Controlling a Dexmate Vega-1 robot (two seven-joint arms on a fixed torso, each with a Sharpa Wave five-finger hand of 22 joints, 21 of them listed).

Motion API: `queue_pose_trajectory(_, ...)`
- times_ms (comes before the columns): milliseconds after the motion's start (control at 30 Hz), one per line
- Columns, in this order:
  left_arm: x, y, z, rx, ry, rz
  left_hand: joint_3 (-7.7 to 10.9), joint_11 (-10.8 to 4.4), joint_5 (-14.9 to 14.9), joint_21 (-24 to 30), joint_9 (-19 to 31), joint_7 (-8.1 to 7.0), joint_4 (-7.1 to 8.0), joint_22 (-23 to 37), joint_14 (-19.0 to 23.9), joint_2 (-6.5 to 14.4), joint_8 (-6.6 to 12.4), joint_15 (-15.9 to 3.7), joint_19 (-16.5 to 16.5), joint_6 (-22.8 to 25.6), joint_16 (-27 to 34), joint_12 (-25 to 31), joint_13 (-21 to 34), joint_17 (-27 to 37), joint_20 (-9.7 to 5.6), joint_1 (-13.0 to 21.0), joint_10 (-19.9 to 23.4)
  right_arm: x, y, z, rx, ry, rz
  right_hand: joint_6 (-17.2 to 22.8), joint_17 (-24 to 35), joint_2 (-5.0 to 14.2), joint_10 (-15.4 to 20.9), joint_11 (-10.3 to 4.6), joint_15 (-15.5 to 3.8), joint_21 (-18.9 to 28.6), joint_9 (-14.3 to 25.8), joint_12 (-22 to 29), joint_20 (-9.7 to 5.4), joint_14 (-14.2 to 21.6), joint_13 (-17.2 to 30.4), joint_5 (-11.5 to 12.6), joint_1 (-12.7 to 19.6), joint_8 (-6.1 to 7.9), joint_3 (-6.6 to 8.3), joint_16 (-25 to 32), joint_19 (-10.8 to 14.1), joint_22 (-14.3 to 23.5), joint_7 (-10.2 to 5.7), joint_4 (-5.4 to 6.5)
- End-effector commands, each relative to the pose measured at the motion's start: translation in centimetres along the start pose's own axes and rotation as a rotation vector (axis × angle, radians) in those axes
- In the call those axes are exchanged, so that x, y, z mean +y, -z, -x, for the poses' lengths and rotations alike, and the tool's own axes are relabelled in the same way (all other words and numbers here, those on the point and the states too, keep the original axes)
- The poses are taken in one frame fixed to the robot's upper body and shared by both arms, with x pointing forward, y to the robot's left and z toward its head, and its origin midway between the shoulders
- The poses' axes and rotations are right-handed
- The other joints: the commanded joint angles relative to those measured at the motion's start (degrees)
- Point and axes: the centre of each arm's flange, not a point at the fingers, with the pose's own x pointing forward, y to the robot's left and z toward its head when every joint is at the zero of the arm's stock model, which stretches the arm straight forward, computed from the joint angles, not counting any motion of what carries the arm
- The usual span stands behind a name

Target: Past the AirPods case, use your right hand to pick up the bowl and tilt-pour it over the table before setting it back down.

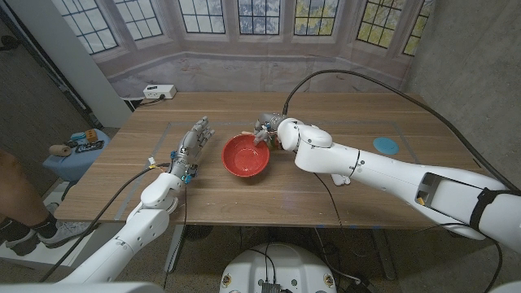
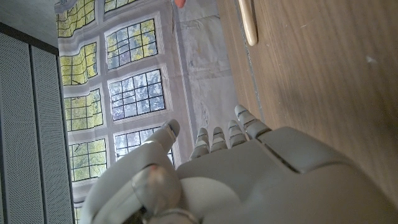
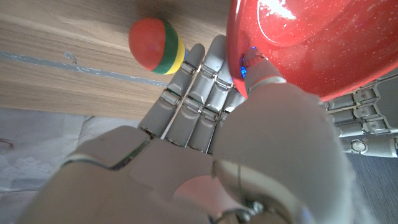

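Observation:
The red bowl (image 1: pixel 246 156) is held up above the wooden table (image 1: pixel 358 110) near its middle. My right hand (image 1: pixel 269 130) is at the bowl's far right rim. In the right wrist view the thumb (image 3: pixel 261 71) lies inside the bowl (image 3: pixel 311 37) and the fingers (image 3: pixel 199 81) reach along its outside, so the hand pinches the rim. My left hand (image 1: pixel 191 146) stands to the left of the bowl, fingers stretched out and holding nothing. Its palm side shows over the wood in the left wrist view.
A red, yellow and green ball (image 3: pixel 152 45) lies on the table just beyond my right fingers. A blue round sticker (image 1: pixel 386 145) marks the right side. A white box (image 1: pixel 159 92) sits at the far left corner. A person's leg (image 1: pixel 20 203) is at the left edge.

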Motion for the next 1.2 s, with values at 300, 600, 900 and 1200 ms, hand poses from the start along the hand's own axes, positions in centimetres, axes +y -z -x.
queue_pose_trajectory(300,0.09,-0.43,-0.46,0.000,0.005,-0.013,0.21,0.27,-0.16,0.02,0.08,-0.01,-0.49,0.14,0.50,-12.99,0.13,0.25,0.33,0.53,-0.03,0.15,0.19,0.09,0.41,-12.13,0.31,-0.96,-0.48,-0.06,-0.049,0.106,-0.012,0.55,0.53,0.20,1.14,-0.30,-2.09,0.45,0.17,0.54,-0.48,1.09,0.36,-0.11,0.74,-0.16,-0.17,-0.57,-0.11,0.24,0.00,0.36)
queue_pose_trajectory(600,0.07,-0.58,-0.65,-0.004,0.008,-0.015,0.26,0.20,-0.19,0.02,0.09,-0.02,-0.68,0.15,0.50,-12.99,0.12,0.21,0.34,0.54,-0.04,0.13,0.19,0.10,0.38,-12.05,0.34,-1.31,-0.92,0.00,-0.074,0.194,-0.015,0.66,0.90,0.30,1.35,-0.34,-2.05,0.74,0.17,0.63,-0.56,1.46,0.53,-0.15,0.69,-0.24,-0.26,-0.75,0.06,0.26,-0.02,0.43)
queue_pose_trajectory(900,0.05,-0.58,-0.70,0.000,0.008,-0.017,0.29,0.26,-0.20,0.03,0.09,-0.06,-0.80,0.15,0.51,-12.98,0.12,0.21,0.36,0.55,-0.03,0.13,0.19,0.11,0.36,-12.00,0.37,-1.32,-1.00,0.41,-0.105,0.300,-0.009,1.01,1.29,0.34,1.59,-0.60,-2.14,1.19,0.17,0.69,-0.73,1.86,0.67,-0.15,1.01,-0.24,-0.25,-1.04,0.47,0.30,0.02,0.30)
queue_pose_trajectory(1200,-0.05,-0.65,-0.73,0.002,0.010,-0.018,0.31,0.22,-0.22,0.02,0.10,-0.04,-0.90,0.15,0.48,-12.97,0.12,0.23,0.34,0.55,-0.04,0.10,0.20,0.12,0.36,-11.98,0.33,-1.05,-0.79,0.88,-0.117,0.392,-0.019,1.28,1.61,0.30,1.73,-0.60,-2.11,1.57,0.16,0.70,-0.83,2.24,0.78,-0.17,1.02,-0.25,-0.33,-1.33,0.75,0.33,-0.03,0.31)
